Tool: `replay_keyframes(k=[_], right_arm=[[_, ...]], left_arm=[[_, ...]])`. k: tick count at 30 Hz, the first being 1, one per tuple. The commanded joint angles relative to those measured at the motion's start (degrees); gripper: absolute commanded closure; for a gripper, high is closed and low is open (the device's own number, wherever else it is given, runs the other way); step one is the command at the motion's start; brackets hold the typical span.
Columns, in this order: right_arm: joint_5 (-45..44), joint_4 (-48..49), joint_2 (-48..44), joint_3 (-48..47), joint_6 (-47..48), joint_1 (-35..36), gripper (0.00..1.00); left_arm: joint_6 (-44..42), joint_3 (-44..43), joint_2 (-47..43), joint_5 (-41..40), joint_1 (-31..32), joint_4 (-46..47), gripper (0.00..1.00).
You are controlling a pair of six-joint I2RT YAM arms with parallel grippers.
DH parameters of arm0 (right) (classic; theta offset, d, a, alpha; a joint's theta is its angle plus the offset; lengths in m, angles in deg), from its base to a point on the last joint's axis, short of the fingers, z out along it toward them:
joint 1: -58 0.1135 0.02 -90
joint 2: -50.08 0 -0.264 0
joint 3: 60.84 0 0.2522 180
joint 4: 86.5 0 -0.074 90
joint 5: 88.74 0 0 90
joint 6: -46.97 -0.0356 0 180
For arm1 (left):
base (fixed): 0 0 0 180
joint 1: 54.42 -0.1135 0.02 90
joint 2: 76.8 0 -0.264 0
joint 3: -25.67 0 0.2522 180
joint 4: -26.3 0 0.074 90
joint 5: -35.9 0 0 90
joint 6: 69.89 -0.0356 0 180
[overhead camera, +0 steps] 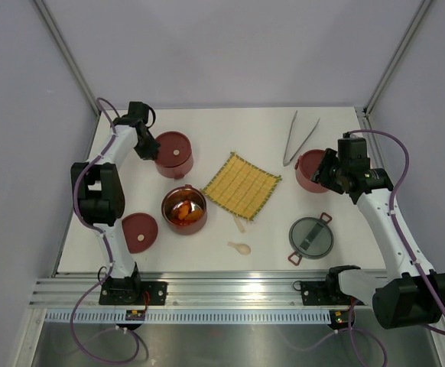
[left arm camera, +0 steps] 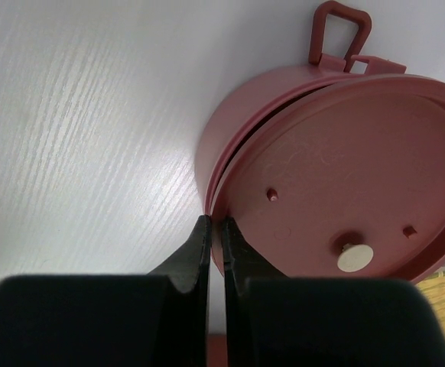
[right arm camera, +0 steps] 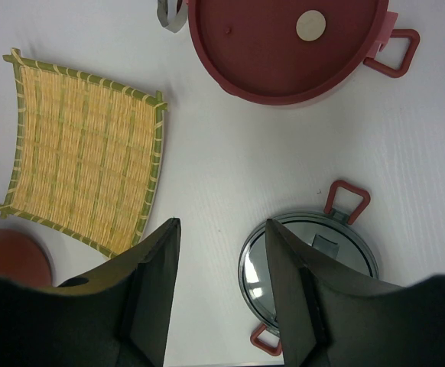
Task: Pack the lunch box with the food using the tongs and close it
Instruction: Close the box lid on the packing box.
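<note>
The lunch box lies in parts. An open tier point(overhead camera: 184, 209) holds orange and brown food point(overhead camera: 186, 212). My left gripper point(left arm camera: 215, 222) is shut on the rim of a flat red lid point(left arm camera: 345, 183), which sits slightly tilted on the back-left tier point(left arm camera: 230, 130), seen from above as tier point(overhead camera: 173, 153). A second lidded tier point(right arm camera: 284, 38) stands at the right. My right gripper point(right arm camera: 222, 223) hangs open and empty near that tier. The silver tongs point(overhead camera: 299, 136) lie at the back right.
The yellow woven mat point(overhead camera: 241, 185) lies mid-table. A loose red disc lid point(overhead camera: 140, 232) rests at the front left. A cream spoon point(overhead camera: 240, 247) lies near the front edge. The grey top lid point(overhead camera: 311, 237) is at the front right.
</note>
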Motion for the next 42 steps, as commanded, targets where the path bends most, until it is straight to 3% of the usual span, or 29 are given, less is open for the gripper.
replay_keyframes(k=[1, 7, 11, 18, 25, 29, 32, 36, 42], right_arm=[[0.1, 1.0, -0.5, -0.7, 0.2, 0.3, 0.44], [0.2, 1.0, -0.4, -0.8, 0.2, 0.4, 0.44], [0.5, 1.1, -0.3, -0.9, 0.0, 0.3, 0.44], [0.5, 1.1, -0.2, -0.9, 0.1, 0.3, 0.44], [0.9, 1.4, 0.2, -1.1, 0.2, 0.3, 0.44], [0.9, 1.5, 0.6, -1.1, 0.1, 0.3, 0.44], [1.0, 1.3, 1.1, -1.4, 0.1, 0.3, 0.44], [0.7, 1.3, 1.8, -1.8, 0.0, 0.4, 0.44], [0.2, 0.9, 3.0, -2.0, 0.2, 0.3, 0.44]], left_arm=[[-0.6, -2.8, 0.6, -1.4, -0.1, 0.2, 0.93], [-1.1, -3.0, 0.2, -1.2, -0.1, -0.1, 0.79], [-1.4, -3.4, 0.1, -1.2, -0.1, -0.5, 0.64], [-1.5, -3.2, -1.6, -1.1, -0.1, -1.0, 0.50], [-2.0, -2.4, -6.3, -1.4, 0.2, 1.2, 0.45], [-3.9, -2.6, -8.2, -3.8, 2.5, 4.1, 0.37], [-6.0, -3.6, -8.4, -6.0, 4.8, 5.9, 0.36], [-8.4, -8.1, -5.7, -10.3, 7.1, 5.2, 0.38], [-9.2, -18.1, 5.1, -11.2, 7.3, -0.3, 0.42]])
